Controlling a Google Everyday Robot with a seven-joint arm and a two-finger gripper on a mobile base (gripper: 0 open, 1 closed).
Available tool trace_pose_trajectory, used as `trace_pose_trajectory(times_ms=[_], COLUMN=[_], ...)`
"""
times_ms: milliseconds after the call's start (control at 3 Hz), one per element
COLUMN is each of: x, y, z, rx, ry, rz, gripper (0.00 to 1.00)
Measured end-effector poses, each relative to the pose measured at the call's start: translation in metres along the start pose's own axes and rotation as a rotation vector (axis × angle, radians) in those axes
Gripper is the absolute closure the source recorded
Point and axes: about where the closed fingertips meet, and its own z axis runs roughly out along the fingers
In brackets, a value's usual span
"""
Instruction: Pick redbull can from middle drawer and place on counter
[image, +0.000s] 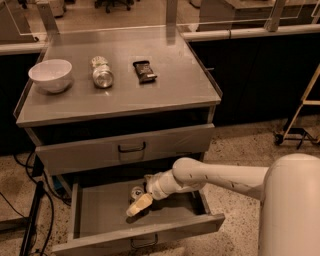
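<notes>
Spotter: Your gripper (139, 203) is down inside the drawer (95, 220), low over the floor toward the back. It sits right beside the can (136, 192), which stands upright with its silver top showing.

Operator: Is it clamped on the can?

Spotter: I cannot tell, because the arm hides that side. Treat the grasp as unproven. You want the can's body centred in the gripper, held below the rim, with the wrist level so the can does not tip. Lift slowly and straight up until the base clears the drawer's side wall. Mind the closed upper drawer (90, 155) just above, and draw back toward yourself before you rise to the counter (170, 97).

Operator: Where do I set it?

Spotter: I'd aim for the bare steel at the right front. The bowl (50, 75), a silver can (102, 75) on its side and a dark bar (144, 71) sit along the back.

Operator: Any label to confirm?

Spotter: None readable. No brand shows on the can, and I can make out no print on the bar's wrapper.
</notes>
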Motion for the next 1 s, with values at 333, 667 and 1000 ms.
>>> trace_pose_trajectory(times_ms=[333,667,1000], x=[0.0,0.0,0.0], y=[0.0,0.0,0.0], z=[0.0,0.0001,0.0001], rx=[0.0,0.0,0.0], ry=[0.0,0.0,0.0], rz=[0.0,0.0,0.0], gripper=[0.27,0.5,0.73])
